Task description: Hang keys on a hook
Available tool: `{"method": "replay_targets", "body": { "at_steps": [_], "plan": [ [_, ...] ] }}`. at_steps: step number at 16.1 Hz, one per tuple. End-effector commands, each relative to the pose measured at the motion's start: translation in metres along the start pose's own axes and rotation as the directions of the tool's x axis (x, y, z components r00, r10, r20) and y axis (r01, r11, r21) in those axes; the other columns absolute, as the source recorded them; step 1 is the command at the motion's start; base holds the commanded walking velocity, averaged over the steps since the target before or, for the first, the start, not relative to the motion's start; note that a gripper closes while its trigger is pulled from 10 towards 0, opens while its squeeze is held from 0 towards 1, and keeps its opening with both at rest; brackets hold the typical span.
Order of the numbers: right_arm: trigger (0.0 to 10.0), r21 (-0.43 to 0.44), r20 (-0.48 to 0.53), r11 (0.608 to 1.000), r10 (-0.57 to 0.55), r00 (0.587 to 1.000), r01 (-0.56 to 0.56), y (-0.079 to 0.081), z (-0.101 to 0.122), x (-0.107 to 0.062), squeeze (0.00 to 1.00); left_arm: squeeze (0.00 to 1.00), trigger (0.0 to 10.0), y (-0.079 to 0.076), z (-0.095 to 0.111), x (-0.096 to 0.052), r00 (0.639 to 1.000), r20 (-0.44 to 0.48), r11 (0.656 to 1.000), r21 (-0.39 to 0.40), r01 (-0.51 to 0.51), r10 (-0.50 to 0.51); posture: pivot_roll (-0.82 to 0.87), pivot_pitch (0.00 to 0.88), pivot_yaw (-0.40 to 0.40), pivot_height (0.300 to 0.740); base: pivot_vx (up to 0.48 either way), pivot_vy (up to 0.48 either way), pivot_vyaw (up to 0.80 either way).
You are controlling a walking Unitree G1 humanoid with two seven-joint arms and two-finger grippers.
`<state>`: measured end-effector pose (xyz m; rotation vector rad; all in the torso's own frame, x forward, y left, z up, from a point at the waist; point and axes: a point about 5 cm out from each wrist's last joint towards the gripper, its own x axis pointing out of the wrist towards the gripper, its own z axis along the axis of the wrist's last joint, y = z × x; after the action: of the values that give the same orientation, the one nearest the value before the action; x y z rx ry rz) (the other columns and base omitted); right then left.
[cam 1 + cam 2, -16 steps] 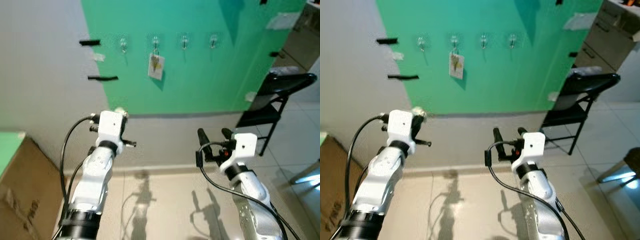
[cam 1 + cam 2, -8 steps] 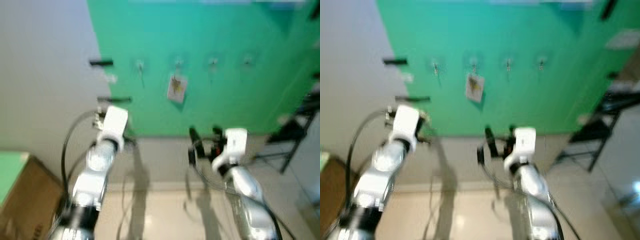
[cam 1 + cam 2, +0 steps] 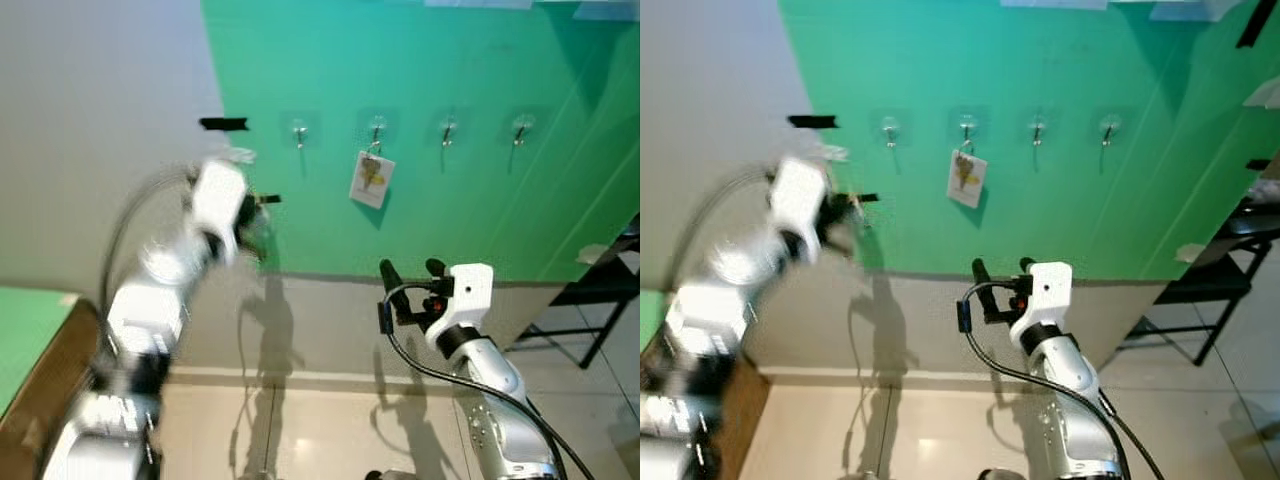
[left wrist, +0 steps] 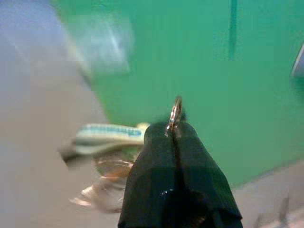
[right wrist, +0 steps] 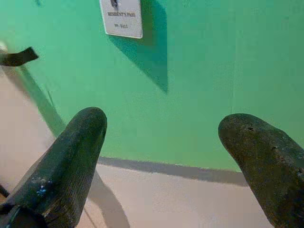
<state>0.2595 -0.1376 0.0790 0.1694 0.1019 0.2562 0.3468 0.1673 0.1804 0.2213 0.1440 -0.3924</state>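
Keys (image 4: 111, 164) dangle from a metal ring (image 4: 175, 113) pinched between the pressed-together black fingers of the left gripper (image 4: 175, 132), seen against the green wall panel (image 3: 450, 230) in the left wrist view. In the head views the left arm is raised and blurred, its gripper (image 3: 262, 200) near the grey-green wall edge, at about eight o'clock from the leftmost hook (image 3: 299, 131). Four clear hooks sit in a row on the green panel; the second one (image 3: 376, 127) carries a white tag (image 3: 371, 179) hanging slightly tilted, and the two further hooks (image 3: 448, 129) and (image 3: 520, 127) hang bare. A strip of black tape (image 3: 223, 124) sits at nine o'clock from the leftmost hook. The right gripper (image 3: 408, 272) is held lower, below the tag, its two fingers (image 5: 66, 161) spread wide apart and holding nothing. A black chair (image 3: 610, 290) stands at three o'clock of the right arm.
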Motion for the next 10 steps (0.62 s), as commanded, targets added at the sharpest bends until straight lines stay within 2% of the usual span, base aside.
{"method": "replay_targets", "body": {
  "at_steps": [1,2,4,8,10],
  "plan": [
    [10.0,0.013,-0.017,1.000,-0.006,1.000,0.006,-0.002,-0.003,0.000,0.00,0.00,10.0,-0.002,0.018,0.002,0.995,0.049,0.995,-0.055,0.086,-0.083,-0.04,0.000,0.020,0.740,0.000,0.000,0.00],
    [10.0,0.015,-0.017,1.000,-0.006,1.000,0.006,-0.003,-0.002,0.002,0.00,0.00,10.0,-0.012,0.042,0.002,0.959,0.139,0.953,-0.147,0.265,-0.245,-0.04,0.000,0.021,0.740,0.000,0.000,0.00],
    [10.0,0.021,-0.016,1.000,-0.005,1.000,0.006,-0.002,-0.001,0.004,0.00,0.00,10.0,-0.019,0.051,0.005,0.934,0.172,0.925,-0.165,0.342,-0.314,-0.04,0.000,0.022,0.740,0.000,0.000,0.00],
    [10.0,0.018,-0.010,1.000,0.000,1.000,0.000,-0.001,0.001,0.008,0.00,0.00,10.0,-0.024,0.062,0.020,0.905,0.203,0.870,-0.263,0.418,-0.374,-0.06,0.000,0.032,0.740,0.000,0.000,0.00],
    [10.0,0.017,-0.009,1.000,-0.003,1.000,0.003,-0.002,0.002,0.008,0.00,0.00,10.0,-0.023,0.063,0.024,0.903,0.209,0.860,-0.284,0.424,-0.376,-0.07,0.000,0.034,0.740,0.000,0.000,0.00]
  ]
}}
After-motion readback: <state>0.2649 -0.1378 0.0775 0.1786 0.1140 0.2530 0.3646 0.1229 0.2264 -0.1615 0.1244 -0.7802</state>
